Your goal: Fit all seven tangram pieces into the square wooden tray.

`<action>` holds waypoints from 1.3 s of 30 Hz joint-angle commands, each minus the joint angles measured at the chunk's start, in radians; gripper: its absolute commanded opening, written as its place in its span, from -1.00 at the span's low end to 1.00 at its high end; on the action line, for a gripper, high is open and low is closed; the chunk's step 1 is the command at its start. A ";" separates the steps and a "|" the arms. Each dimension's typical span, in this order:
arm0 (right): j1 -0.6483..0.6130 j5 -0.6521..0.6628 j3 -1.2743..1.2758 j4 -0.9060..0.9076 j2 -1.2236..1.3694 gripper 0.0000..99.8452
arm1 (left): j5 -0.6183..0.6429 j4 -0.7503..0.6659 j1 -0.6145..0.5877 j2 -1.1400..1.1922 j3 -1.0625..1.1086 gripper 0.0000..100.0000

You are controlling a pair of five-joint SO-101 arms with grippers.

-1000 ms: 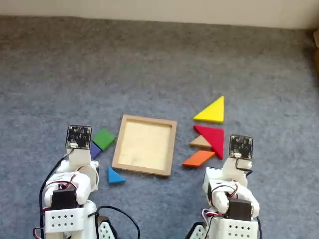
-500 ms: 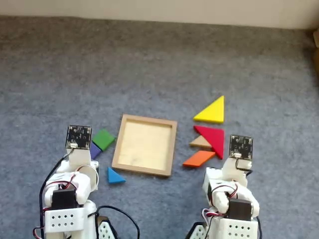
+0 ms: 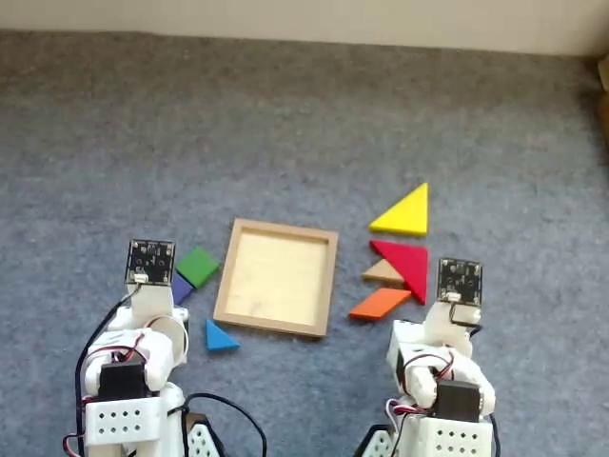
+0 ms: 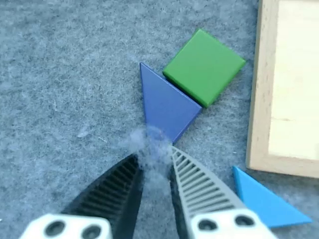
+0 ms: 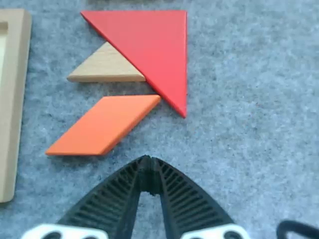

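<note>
Gap narrow in left end effector (image 4: pixel 154 153), right end effector (image 5: pixel 148 160) closed, both empty.

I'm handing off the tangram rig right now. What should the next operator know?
Left gripper: slightly open, empty, just short of the dark blue triangle.
Right gripper: shut, empty, just short of the orange parallelogram.
Tray: nothing in it, ahead of and between the arms.
Left arm's side of the tray: green square against the dark blue triangle, and the light blue triangle.
Right arm's side: yellow triangle, red triangle, tan triangle, orange parallelogram.
Done: nothing placed.
Left: all seven pieces.
</note>
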 commanded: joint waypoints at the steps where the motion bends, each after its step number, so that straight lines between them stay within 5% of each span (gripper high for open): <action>1: 0.013 -0.011 0.093 0.002 -0.013 -0.98 | -0.003 -0.014 0.010 -0.010 0.027 -0.85; 16: 0.070 -0.009 0.058 -0.007 -0.013 -0.98 | -0.003 -0.014 0.010 -0.010 0.027 -0.85; 27: 0.139 -0.009 -0.530 0.024 0.010 -0.98 | -0.003 -0.014 0.010 -0.010 0.027 -0.85; 39: 0.131 -0.008 -1.102 0.073 0.786 -0.98 | -0.003 -0.014 0.010 -0.010 0.027 -0.85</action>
